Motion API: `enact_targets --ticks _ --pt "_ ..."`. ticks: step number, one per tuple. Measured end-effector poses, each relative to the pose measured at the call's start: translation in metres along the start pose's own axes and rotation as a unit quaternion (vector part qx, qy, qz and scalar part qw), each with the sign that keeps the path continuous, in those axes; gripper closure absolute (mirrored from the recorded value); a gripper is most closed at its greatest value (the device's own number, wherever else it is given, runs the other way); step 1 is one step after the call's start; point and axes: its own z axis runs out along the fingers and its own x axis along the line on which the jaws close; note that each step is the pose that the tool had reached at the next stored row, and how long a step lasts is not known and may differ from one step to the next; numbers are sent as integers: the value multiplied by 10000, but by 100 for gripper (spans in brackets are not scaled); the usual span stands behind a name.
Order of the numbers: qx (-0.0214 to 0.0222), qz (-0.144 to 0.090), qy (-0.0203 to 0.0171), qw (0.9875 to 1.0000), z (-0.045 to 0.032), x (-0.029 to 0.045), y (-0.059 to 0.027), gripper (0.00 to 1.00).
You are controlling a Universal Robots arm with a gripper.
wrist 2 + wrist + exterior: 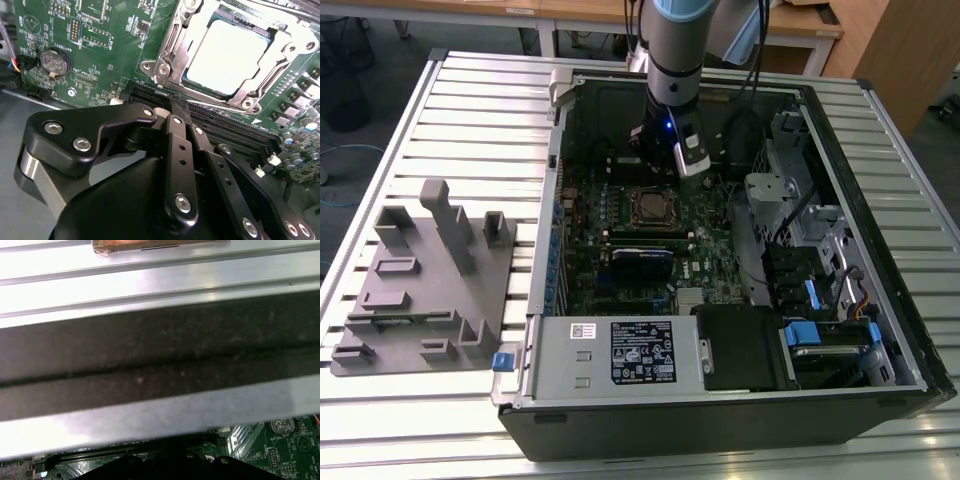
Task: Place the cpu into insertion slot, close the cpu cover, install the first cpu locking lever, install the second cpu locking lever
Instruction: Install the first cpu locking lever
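The cpu [230,55] lies flat in the insertion slot [649,207], its pale metal face showing through the window of the cpu cover [250,97]. The cover's silver frame lies down over the chip's edges. A thin metal locking lever [172,40] runs along one side of the frame. My gripper [178,104] has its black fingers [176,145] pressed together with nothing between them, and its tips hover over the black memory slots [220,127] just beside the socket. In the exterior view my gripper [655,160] hangs inside the case just behind the socket.
The open computer case [535,290] lies on a slatted metal table [470,120]. A grey power supply box [620,352] fills the case's front, drive bays [820,260] its right. A grey fixture plate [425,280] lies left. A coin battery [53,61] sits on the board.
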Motion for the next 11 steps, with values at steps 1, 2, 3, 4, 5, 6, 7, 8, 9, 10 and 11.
enact_targets --ticks 1,2,3,4,5,6,7,8,9,10,11 --pt "1 33 -7 10000 0 0 0 90" --pt "1 53 -10 10000 1 0 0 90" --pt "1 71 -14 10000 1 0 1 90" --pt "2 86 -16 10000 2 1 3 90" --pt "2 96 -18 10000 2 2 4 90" --pt "3 102 -20 9999 2 4 6 90" --pt "3 107 -21 9999 2 6 7 90" --pt "3 110 -21 9999 2 9 9 90" --pt "3 112 -22 9999 2 12 10 90" --pt "3 114 -22 9999 2 15 11 90" --pt "3 115 -22 9999 3 16 11 90"
